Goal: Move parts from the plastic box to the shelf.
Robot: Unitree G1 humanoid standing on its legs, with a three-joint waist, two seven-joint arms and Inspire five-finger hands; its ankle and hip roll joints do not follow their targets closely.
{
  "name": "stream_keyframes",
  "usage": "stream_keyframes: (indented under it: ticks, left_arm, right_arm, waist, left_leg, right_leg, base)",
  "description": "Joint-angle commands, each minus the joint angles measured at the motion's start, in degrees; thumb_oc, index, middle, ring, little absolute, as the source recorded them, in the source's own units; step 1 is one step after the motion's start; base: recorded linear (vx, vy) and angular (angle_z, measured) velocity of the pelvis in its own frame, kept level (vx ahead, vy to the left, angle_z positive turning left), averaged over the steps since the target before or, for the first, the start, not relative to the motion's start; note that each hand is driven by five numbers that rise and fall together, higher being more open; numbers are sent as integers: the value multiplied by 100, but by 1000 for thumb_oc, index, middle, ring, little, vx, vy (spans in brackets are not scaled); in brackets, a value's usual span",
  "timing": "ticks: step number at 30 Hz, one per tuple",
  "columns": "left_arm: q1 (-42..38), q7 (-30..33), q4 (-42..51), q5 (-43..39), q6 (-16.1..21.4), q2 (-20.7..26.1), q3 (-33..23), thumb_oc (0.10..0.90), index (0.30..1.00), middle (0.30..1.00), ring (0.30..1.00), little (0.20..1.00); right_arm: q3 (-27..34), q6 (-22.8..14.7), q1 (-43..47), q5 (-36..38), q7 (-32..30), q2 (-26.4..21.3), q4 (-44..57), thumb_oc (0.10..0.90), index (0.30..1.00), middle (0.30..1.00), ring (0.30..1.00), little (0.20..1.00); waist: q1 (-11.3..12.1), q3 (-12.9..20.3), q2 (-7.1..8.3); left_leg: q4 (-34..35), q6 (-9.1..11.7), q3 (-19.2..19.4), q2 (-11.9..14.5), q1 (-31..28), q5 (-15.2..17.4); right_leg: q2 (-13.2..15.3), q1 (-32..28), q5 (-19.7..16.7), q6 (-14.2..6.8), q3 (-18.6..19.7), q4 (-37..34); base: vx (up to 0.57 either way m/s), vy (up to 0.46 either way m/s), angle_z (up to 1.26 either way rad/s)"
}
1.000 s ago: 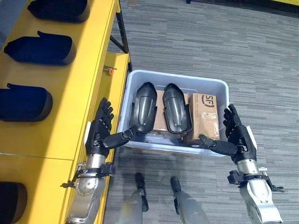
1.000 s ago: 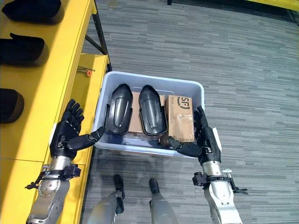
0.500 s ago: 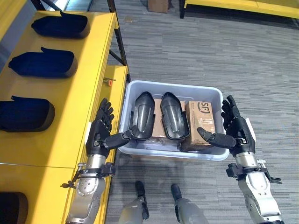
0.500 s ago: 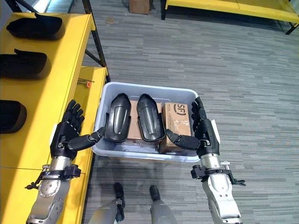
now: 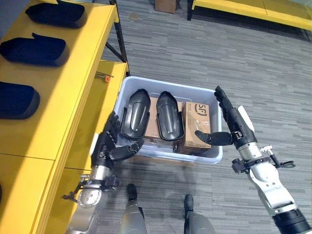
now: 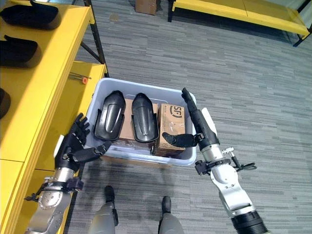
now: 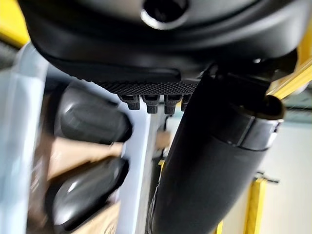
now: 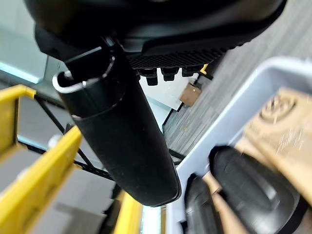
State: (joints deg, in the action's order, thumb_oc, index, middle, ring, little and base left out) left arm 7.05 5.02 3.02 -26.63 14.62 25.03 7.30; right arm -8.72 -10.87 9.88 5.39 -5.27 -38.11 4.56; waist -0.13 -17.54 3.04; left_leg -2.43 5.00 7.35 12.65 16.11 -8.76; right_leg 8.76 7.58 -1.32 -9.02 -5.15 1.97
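Observation:
A pale blue plastic box (image 5: 161,84) stands on the carpet beside the yellow shelf (image 5: 73,87). Two black curved parts (image 5: 134,113) (image 5: 169,116) lie side by side in it on brown cartons, next to an upright cardboard carton (image 5: 197,127). My left hand (image 5: 109,144) is open at the box's near left corner, thumb pointing right, into the box. My right hand (image 5: 233,124) is open, with straight fingers along the box's right wall and the thumb (image 6: 176,139) over the carton. The right wrist view looks past the thumb (image 8: 122,131) at a black part (image 8: 248,185).
Three black parts (image 5: 53,13) (image 5: 34,48) (image 5: 17,100) rest on the shelf's top level. A small orange-tipped tool (image 5: 102,77) lies on the lower yellow level. A yellow bench (image 5: 243,7) and a cardboard box (image 5: 165,5) stand far off on the grey carpet.
The whole view has shifted, so the camera moved. My right hand has stretched forward along the box's right wall. My left hand now sits lower, by the near left corner.

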Motion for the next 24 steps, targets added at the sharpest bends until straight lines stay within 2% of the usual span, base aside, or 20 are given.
stream_keyframes:
  ticks: [1, 5, 7, 9, 15, 24]
  left_arm:
    - [-557, -3, 712, -158, 503, 309, -392, 900, 1000, 1000, 1000, 1000]
    - [-545, 60, 813, -159, 530, 334, -436, 900, 1000, 1000, 1000, 1000]
    - [-558, 81, 814, -156, 535, 322, -431, 900, 1000, 1000, 1000, 1000]
    - [-596, 223, 769, -115, 541, 263, -383, 900, 1000, 1000, 1000, 1000]
    - [-772, 526, 743, 41, 545, 127, -406, 900, 1000, 1000, 1000, 1000]
    - [-1037, 916, 641, 365, 597, -32, -339, 900, 1000, 1000, 1000, 1000]
  right_arm:
    - [-102, -341, 1398, -564, -305, -461, 263, 900, 1000, 1000, 1000, 1000]
    - [-610, -175, 2550, -1403, -564, -1156, -6, 900, 1000, 1000, 1000, 1000]
    - [-698, -129, 2738, -1509, -627, -1185, -82, 900, 1000, 1000, 1000, 1000]
    - [-1036, -5, 3385, -1995, -764, -1170, -270, 900, 1000, 1000, 1000, 1000]
    - [-1253, 200, 3965, -2498, -987, -836, -509, 900, 1000, 1000, 1000, 1000]
    - [-1197, 400, 3923, -2855, -1256, -57, -833, 900, 1000, 1000, 1000, 1000]
  waist:
    - [130, -76, 222]
    - [198, -358, 127]
    - [188, -405, 129]
    - [222, -614, 148]
    - [238, -942, 134]
    - [272, -1221, 121]
  left_leg:
    - [-369, 114, -144, 117, -108, 593]
    - [-382, 169, -92, 233, 97, 507]
    - [-411, 175, -81, 251, 151, 511]
    - [-510, 176, -73, 282, 300, 536]
    - [-725, 170, -133, 236, 666, 609]
    - [-1018, 76, -172, 110, 1009, 772]
  right_leg:
    - [293, 431, 350, 77, -166, 759]
    - [184, 904, 416, 126, -93, 1102]
    - [165, 978, 418, 134, -82, 1154]
    - [96, 1241, 379, 150, -9, 1293]
    - [75, 1642, 292, 154, 45, 1431]
    - [152, 1834, 155, 140, 94, 1383]
  base:
    - [-74, -129, -2]
    - [-85, -104, -1]
    - [-62, -52, -8]
    - [-86, -57, -2]
    - [-52, -16, -4]
    - [-15, 39, 0]
